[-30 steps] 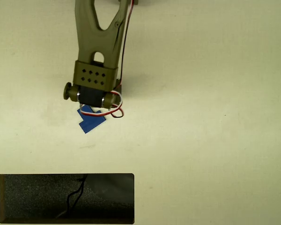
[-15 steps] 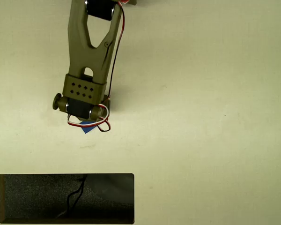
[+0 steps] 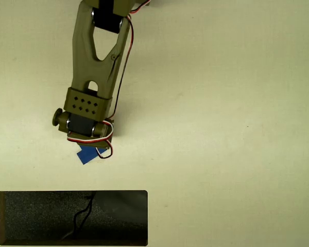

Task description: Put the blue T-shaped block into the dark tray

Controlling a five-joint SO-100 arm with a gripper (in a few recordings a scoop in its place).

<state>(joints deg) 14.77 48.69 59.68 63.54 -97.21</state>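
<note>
**Block under the wrist, short of the tray**

In the overhead view the gripper (image 3: 87, 149) points down at the table, and the wrist housing and its red-and-white wire loop cover the fingers from above — so I cannot tell whether they are clenched on anything or spread apart. A corner of the block (image 3: 85, 155) pokes out just below the wrist, on the side facing the tray; the rest of its T outline is hidden beneath the gripper. Whether it is lifted off the table or lies on it cannot be read from straight above.

The olive arm (image 3: 95, 56) reaches down from the top edge of the picture and leans slightly left, which puts the wrist around the middle of the tray's width. That line-up makes sense if the block is to go straight toward the bottom of the picture and over the near rim.

The tray (image 3: 20, 218) lies along the bottom edge, left of centre, with a thin dark wire-like mark on its speckled floor. A band of bare table (image 3: 221, 128) separates its upper rim from the block, so the block is near the tray but not in it — the placing is not yet done.

My judgement: if the block is held, the rim is the thing to clear.
</note>
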